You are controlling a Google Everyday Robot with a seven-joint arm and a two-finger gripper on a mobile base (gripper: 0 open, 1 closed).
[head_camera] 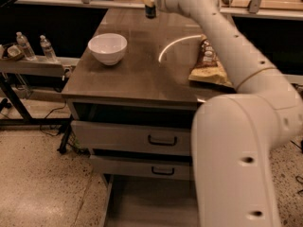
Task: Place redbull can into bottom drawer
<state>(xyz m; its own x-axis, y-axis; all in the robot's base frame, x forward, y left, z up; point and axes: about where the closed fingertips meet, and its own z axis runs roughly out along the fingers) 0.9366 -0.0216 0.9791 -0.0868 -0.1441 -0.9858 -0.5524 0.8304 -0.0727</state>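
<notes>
The can point(151, 12) is held upright in the air above the far part of the table point(137, 79), at the top centre of the frame, dark and small. The gripper point(149, 3) sits right on top of it; it has closed on the can. The arm point(236, 141) runs from the lower right up across the table's right side. A white bowl point(108, 48) sits left of centre on the table, and a chip bag point(208, 63) lies near the right edge, beside the arm. Below are 2 drawer fronts point(132, 138), and under them the bottom drawer point(142, 205) is pulled out, its grey floor showing. At the left, 2 bottles point(47, 48) stand on a low shelf point(33, 66).
</notes>
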